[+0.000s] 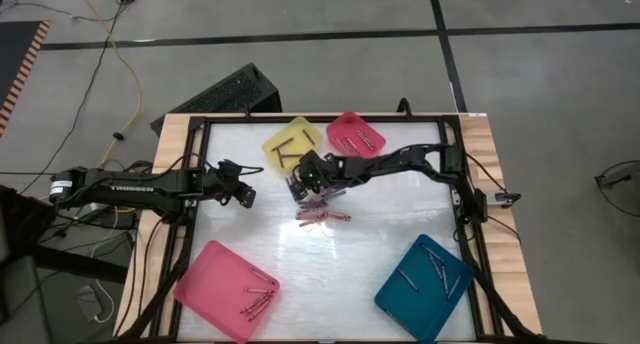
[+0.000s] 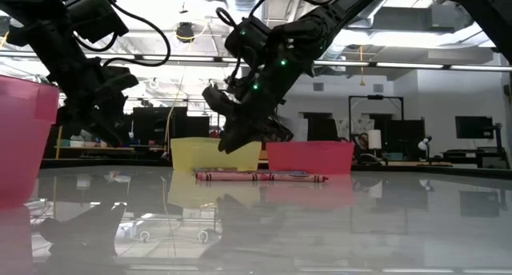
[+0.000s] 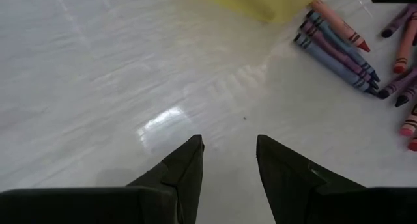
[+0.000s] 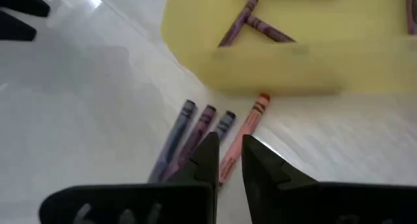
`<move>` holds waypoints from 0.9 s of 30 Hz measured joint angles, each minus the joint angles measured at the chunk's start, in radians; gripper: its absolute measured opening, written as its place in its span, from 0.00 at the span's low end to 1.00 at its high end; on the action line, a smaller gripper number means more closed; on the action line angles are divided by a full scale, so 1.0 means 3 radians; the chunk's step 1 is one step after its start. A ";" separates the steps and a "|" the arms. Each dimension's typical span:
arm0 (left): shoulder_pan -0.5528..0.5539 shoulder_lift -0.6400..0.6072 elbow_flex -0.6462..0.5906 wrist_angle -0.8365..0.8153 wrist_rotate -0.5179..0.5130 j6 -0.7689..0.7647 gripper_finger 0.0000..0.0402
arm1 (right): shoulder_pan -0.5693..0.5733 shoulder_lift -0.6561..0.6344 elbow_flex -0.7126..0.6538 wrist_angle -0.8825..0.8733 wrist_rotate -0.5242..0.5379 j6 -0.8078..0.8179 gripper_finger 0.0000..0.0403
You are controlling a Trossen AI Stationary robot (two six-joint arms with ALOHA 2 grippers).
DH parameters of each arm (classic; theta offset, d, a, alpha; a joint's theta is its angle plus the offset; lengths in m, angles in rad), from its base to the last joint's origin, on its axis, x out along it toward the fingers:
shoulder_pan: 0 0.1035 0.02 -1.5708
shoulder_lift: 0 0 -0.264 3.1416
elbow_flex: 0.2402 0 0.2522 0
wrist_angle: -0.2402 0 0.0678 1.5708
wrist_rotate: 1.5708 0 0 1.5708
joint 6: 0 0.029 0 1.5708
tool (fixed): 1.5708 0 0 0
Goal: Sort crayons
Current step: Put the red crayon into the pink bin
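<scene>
Right gripper: jaws stand a narrow gap apart, nothing between them, hanging just above a loose row of crayons on the white table. The row holds a bluish, a purple and a second bluish stick plus an orange-red one, lying side by side, long axes roughly parallel. Their upper ends point toward the yellow tray just beyond. Inside that tray lie more purple crayons at crossing angles.

Left gripper: jaws spread, empty, over bare table. The same row of crayons lies ahead of it, near the yellow tray's corner, packed parallel.

High view: both grippers sit mid-table, left gripper apart from right gripper. A small cluster of reddish crayons lies just beside the right gripper, long axes running left-right across the table. Pink tray, teal tray and small pink tray each hold a few sticks.
</scene>
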 joint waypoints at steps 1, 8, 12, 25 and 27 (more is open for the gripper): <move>0.0000 0.0000 0.0000 -0.0001 0.0000 0.0000 0.33 | 0.0001 0.0001 0.0000 -0.0012 0.0020 0.0001 0.16; 0.0000 0.0000 0.0000 -0.0001 -0.0003 0.0001 0.33 | 0.0009 0.0069 0.0000 0.0138 0.0193 0.0005 0.16; 0.0000 0.0000 0.0000 -0.0002 -0.0001 0.0004 0.33 | 0.0043 0.0229 0.0034 0.0268 0.0106 0.0082 0.16; -0.0001 0.0001 0.0000 -0.0017 0.0049 0.0031 0.33 | 0.0049 0.0270 0.0081 0.0080 0.0099 0.0163 0.16; -0.0001 0.0001 0.0000 -0.0017 0.0048 0.0031 0.33 | 0.0075 0.0270 0.0081 0.0095 0.0099 0.0179 0.16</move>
